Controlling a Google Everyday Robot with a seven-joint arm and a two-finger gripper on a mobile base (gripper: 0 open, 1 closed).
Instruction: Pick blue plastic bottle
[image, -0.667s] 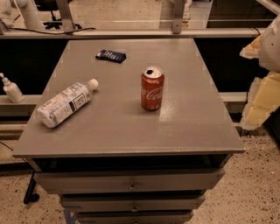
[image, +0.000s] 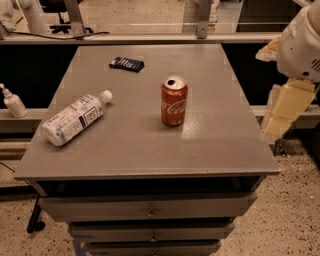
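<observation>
The blue plastic bottle (image: 75, 119) lies on its side at the left of the grey table top (image: 135, 150). It is clear and pale, with a white label, and its white cap points to the back right. My gripper (image: 287, 107), cream-coloured on a white arm, hangs off the table's right edge. It is well apart from the bottle and holds nothing that I can see.
A red Coca-Cola can (image: 174, 102) stands upright mid-table, between the bottle and the gripper. A small dark packet (image: 127, 64) lies at the back. A white pump-top bottle (image: 13, 102) stands on a ledge left of the table. Drawers sit below the top.
My gripper has shifted slightly left towards the table's right edge. The bottle, can and packet have not moved.
</observation>
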